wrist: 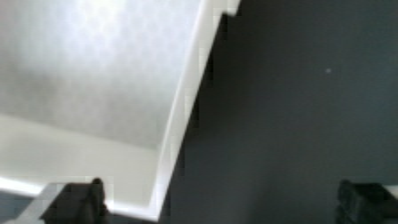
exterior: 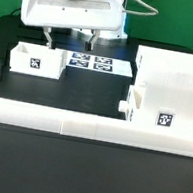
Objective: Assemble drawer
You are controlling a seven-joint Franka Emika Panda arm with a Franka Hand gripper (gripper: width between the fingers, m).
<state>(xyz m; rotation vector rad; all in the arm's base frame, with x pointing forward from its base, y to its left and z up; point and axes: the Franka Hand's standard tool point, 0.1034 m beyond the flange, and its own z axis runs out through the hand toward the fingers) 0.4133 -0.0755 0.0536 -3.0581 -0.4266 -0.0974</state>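
Exterior view. In the upper middle of the frame, the robot's white two-finger pincer (exterior: 75, 41), hanging above the dark desk (exterior: 81, 178). Jaws spread wide, nothing between them, nothing touched. Upper part of the arm cut off by the frame's top edge.

Just behind the fingers (exterior: 93, 38), the thin flat white marker board (exterior: 90, 62) with printed black squares, its far edge just below them in the frame.

At the exterior view's left, mid-height in the frame, a small white open-top plastic tray (exterior: 34, 60) with a black-and-white square tag. Stands alone, just beside the marker board.

At the exterior view's right, the tall boxy white plastic casing (exterior: 174, 76), with a second small white tray (exterior: 144, 104) against its lower front, tag facing the camera. Pushed partly in or only touching: cannot tell.

Across the lower middle of the frame, a long low white wall (exterior: 80, 124), in front of casing and both trays.

Wrist view. Two dark fingertips (wrist: 71, 200) far apart, gap empty: pincer wide, gripping nothing. Beneath, a blurred white panel (wrist: 89, 80) with a raised edge running diagonally, beside bare dark desk. Too out of focus to say which piece.
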